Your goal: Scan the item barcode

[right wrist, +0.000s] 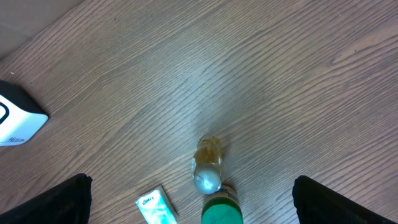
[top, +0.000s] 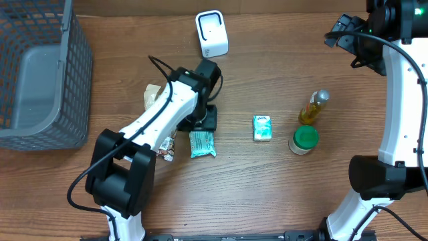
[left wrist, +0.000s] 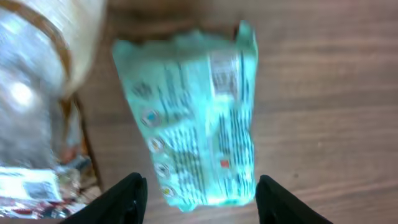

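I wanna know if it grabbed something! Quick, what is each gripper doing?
Left gripper: open, fingers either side of the teal packet, not squeezing it.
Right gripper: open, holding nothing.

I see the teal packet [top: 202, 144] lying flat on the table [top: 281, 194], printed side up. It has a white patch [left wrist: 224, 78] near one end, too blurred to read. The white scanner [top: 211, 33] stands well apart, further back.
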`<state>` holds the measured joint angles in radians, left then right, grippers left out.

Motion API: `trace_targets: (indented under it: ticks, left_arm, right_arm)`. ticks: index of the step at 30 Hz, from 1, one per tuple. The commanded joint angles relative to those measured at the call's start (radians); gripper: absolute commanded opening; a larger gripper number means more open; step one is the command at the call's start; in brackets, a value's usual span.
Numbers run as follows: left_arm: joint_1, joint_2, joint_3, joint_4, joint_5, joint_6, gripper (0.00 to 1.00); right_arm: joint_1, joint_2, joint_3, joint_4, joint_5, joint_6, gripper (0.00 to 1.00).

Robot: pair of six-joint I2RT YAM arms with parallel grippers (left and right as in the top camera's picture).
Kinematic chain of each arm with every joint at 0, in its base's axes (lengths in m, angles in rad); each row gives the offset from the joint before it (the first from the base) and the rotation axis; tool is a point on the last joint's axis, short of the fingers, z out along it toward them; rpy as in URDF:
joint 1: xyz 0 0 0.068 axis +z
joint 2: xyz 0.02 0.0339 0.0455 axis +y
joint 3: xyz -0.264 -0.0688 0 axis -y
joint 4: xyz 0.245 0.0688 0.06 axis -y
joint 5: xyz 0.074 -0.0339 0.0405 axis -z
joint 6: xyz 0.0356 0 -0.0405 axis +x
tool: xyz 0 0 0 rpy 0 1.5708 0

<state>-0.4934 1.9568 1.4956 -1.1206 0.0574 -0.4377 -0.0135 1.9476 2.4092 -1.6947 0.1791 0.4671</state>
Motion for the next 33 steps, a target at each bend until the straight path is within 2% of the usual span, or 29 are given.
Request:
trace_targets:
  ticks: [1,17,19,23,33]
  left_arm:
    - [-0.032,0.003,-0.062,-0.004,0.024,0.003,0.56]
    - [-0.053,0.003,-0.266,0.185,0.017,0.004,0.54]
    - [-0.053,0.003,-0.279,0.202,0.017,0.004,0.58]
    - [-0.053,0.003,-0.280,0.189,0.021,0.005,0.51]
    - [-0.045,-0.029,-0.126,0.077,0.021,0.013,0.55]
  right_arm:
    - [-0.005,-0.018,0.013,0.002,-0.005,-0.003,1.00]
    - [-0.005,-0.018,0.013,0.002,-0.005,-0.003,1.00]
    - [-0.005,-0.018,0.013,0.002,-0.005,-0.003,1.00]
    - [-0.005,-0.018,0.013,0.002,-0.005,-0.003,1.00]
    - [-0.005,-0.018,0.013,0.002,-0.005,-0.003,1.00]
